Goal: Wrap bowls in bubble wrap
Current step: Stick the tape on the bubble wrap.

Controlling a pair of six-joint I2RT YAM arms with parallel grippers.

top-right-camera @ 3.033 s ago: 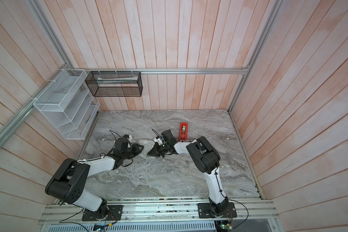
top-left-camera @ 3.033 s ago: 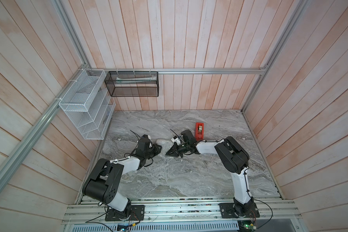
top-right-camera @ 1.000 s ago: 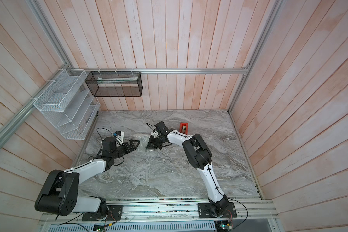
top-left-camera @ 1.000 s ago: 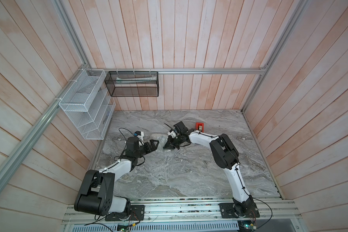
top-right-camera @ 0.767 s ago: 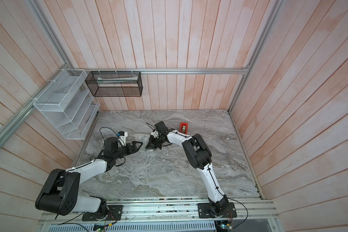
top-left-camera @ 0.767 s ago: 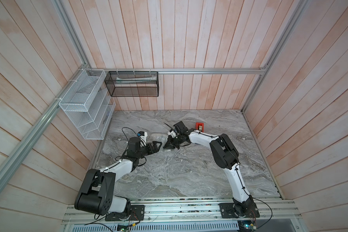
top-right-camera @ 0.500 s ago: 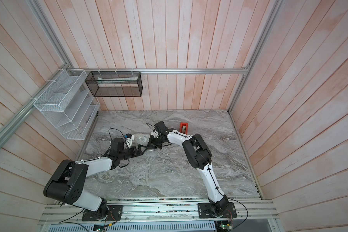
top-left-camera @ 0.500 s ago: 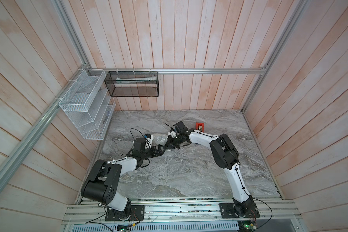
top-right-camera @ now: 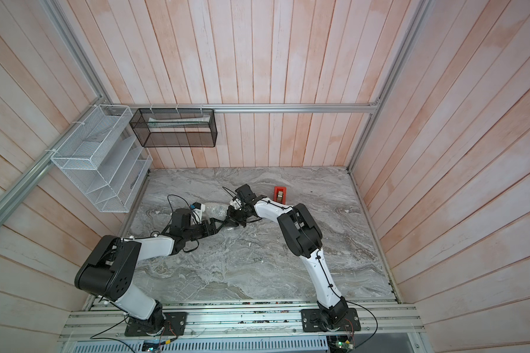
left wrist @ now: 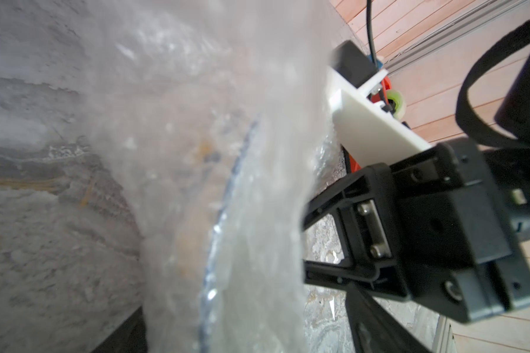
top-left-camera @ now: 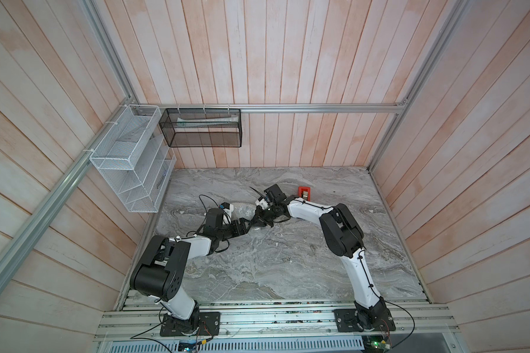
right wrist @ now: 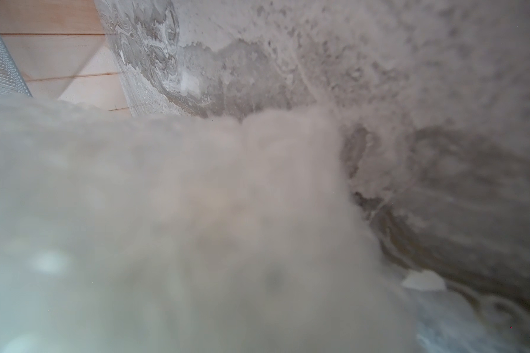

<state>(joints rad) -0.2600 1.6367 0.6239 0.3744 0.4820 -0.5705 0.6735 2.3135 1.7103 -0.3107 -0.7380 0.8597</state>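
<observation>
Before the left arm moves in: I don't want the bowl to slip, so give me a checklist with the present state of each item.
1. Bowl under the bubble wrap: ok, its rim shows through.
2. Right hand shut on the bubble wrap: ok.
3. Left hand open: ok, fingers spread at the bubble wrap.
4. Bubble wrap closed all round the bowl: cannot tell, the close views are too blurred.
5. Tape dispenser out of the way: ok, neither hand touches it.

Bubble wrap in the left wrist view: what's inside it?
Through the bubble wrap a curved blue-edged rim of the bowl shows, with faint yellow and blue marks beside it. The rest of the bowl is blurred or covered by the plastic.
</observation>
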